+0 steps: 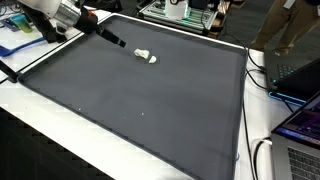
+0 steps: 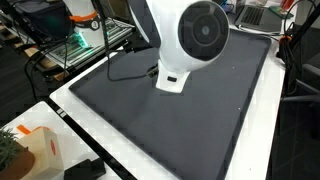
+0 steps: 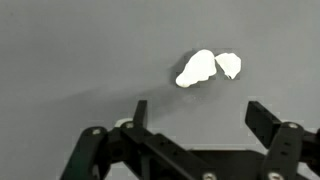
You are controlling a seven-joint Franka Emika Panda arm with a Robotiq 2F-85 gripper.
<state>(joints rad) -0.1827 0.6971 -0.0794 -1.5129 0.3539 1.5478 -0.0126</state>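
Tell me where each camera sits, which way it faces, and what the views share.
Exterior view: raised beside the table, looking down across the dark grey rectangular mat; black gripper enters upper left, near small white lumpy pieces.
Exterior view: raised at a table corner, facing down across the mat; the white rounded arm housing fills the middle.
Wrist view: looking down at the mat; open gripper fingers below, pieces just beyond.
Shared: mat in all; pieces in wrist and an exterior view.

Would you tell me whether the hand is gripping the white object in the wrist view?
No, the hand stands open, and the white object lies on the gray mat ahead of it, untouched.
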